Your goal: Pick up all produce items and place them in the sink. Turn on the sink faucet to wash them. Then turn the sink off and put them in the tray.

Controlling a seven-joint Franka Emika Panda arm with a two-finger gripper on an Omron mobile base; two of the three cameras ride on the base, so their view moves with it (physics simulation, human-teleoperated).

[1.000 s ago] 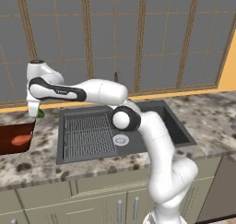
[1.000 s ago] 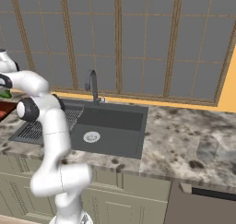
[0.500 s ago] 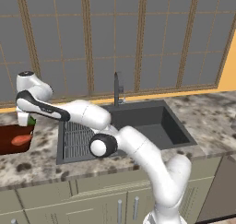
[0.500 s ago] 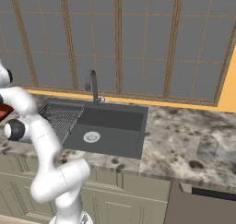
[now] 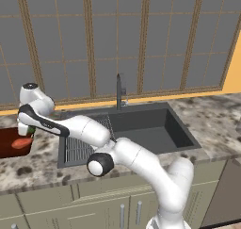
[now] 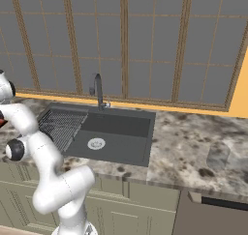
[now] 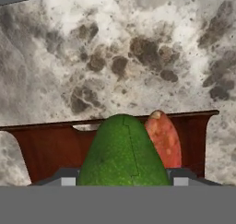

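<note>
From the left base view, the gripper (image 5: 27, 130) hangs over the tray (image 5: 10, 145) at the left end of the surface (image 5: 216, 122), and the orange-red piece (image 5: 21, 143) already lies inside the tray. Seen in the right base view, the sink (image 6: 116, 132) holds no produce and no water runs from the faucet (image 6: 98, 90). Looking from the hand view, the green piece (image 7: 122, 156) sits clamped between the half-open jaws, just above the tray; releasing it seems the last step.
</note>
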